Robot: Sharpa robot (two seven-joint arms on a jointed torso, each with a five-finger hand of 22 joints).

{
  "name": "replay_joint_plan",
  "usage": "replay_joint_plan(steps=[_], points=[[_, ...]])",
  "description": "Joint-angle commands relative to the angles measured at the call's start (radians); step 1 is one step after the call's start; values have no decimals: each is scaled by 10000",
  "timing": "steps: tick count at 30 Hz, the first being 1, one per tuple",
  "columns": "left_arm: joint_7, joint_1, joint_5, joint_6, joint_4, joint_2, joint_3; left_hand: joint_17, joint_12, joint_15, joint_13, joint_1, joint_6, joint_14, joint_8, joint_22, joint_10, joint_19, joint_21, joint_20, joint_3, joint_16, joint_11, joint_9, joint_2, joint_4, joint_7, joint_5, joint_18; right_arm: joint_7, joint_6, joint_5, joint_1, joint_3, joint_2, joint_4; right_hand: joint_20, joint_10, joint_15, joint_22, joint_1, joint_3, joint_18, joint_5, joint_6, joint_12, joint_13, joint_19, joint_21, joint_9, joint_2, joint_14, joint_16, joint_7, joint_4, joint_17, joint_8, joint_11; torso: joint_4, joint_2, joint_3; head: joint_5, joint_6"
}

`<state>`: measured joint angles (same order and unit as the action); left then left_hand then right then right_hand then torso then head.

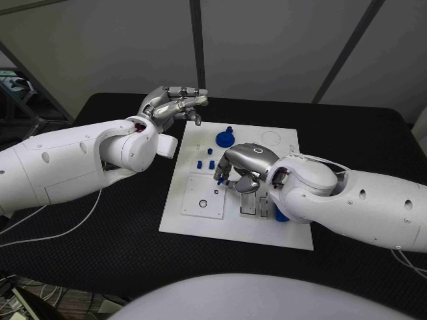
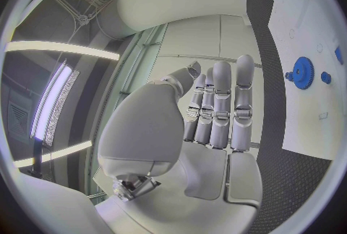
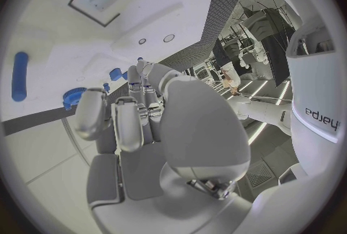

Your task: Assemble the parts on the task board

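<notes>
The counter, black and textured, lay nearest the camera, its near edge bare in front of the white task board, which sat at the counter's middle with its long sides running toward the far edge.

At the left, the left hand was raised over the counter just off the board's far left corner. Its fingers lay straight and close together in the left wrist view, spread on nothing, holding no part.

On the board, a blue gear stood near the far edge, with a small blue peg and another small blue part beside it toward the middle. A white inset plate with holes lay along the board's left side. In the left wrist view the gear showed beside the fingertips, apart from them.

At the right, the right hand hung over the board's middle, palm down, above a slotted fixture. Its fingers were curled downward; whether they gripped a part I could not tell. A blue part showed just beneath the right wrist, near the board's right edge. In the right wrist view a long blue piece lay on the board, well apart from the hand.
</notes>
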<state>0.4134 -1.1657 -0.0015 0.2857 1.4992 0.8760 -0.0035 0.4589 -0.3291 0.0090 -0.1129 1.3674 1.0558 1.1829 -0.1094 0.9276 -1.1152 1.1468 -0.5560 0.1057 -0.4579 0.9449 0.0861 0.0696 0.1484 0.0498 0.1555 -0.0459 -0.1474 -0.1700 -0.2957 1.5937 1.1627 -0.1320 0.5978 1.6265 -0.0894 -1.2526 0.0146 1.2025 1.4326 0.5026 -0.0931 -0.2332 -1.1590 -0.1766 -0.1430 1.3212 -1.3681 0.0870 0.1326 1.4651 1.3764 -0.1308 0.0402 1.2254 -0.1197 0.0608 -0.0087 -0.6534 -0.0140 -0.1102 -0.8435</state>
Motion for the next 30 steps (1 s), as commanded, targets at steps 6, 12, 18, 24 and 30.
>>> replay_joint_plan(steps=[6,12,18,24,30], points=[[14,-17,36,-141,-7,-32,12,-9,-38,-5,-10,-7,-10,-89,26,-10,68,-12,38,9,50,-9,7,-12,-51,0,31,-31,-344,83,377,62,-87,-51,-117,-130,-1,40,43,12,-120,-28,110,53,-14,57,15,65,-44,10,-10,462,19,-27,-48,-17,4,-19,1,2,4,-131,-89],[5,-17,36,-149,-13,-36,12,-9,-38,-5,-10,-7,-10,-89,26,-10,68,-12,38,9,50,-9,7,-12,-51,0,31,-31,-344,68,401,85,-133,-61,-179,-180,-3,43,41,14,-136,-36,111,57,-14,62,16,65,-45,11,-19,460,13,-28,-58,-31,6,-18,-6,-7,-2,-167,-144],[-1,-17,36,-159,-13,-39,13,-9,-38,-5,-10,-7,-10,-89,26,-10,68,-12,38,9,50,-9,7,-12,-51,0,31,-31,-344,27,430,128,-186,-64,-247,-246,-4,43,40,13,-145,-41,110,59,-14,64,17,63,-45,11,-25,460,14,-28,-64,-31,8,-17,-5,-5,-2,-188,-181],[-3,-18,36,-164,-14,-42,13,-9,-38,-5,-10,-7,-10,-89,26,-10,68,-12,38,9,50,-9,7,-12,-51,0,31,-31,-344,19,461,140,-235,-65,-314,-293,-5,44,39,11,-158,-48,110,62,-14,68,17,62,-44,11,-33,460,16,-28,-72,-31,9,-17,-4,3,-3,-199,-209],[-6,-18,36,-172,-15,-44,13,-9,-38,-5,-10,-7,-10,-89,26,-10,68,-12,38,9,50,-9,7,-12,-51,0,31,-31,-344,3,512,144,-263,-66,-367,-318,-7,46,37,10,-172,-56,109,64,-13,72,18,60,-43,12,-41,459,16,-29,-81,-33,12,-17,-4,1,-1,-220,-236]])
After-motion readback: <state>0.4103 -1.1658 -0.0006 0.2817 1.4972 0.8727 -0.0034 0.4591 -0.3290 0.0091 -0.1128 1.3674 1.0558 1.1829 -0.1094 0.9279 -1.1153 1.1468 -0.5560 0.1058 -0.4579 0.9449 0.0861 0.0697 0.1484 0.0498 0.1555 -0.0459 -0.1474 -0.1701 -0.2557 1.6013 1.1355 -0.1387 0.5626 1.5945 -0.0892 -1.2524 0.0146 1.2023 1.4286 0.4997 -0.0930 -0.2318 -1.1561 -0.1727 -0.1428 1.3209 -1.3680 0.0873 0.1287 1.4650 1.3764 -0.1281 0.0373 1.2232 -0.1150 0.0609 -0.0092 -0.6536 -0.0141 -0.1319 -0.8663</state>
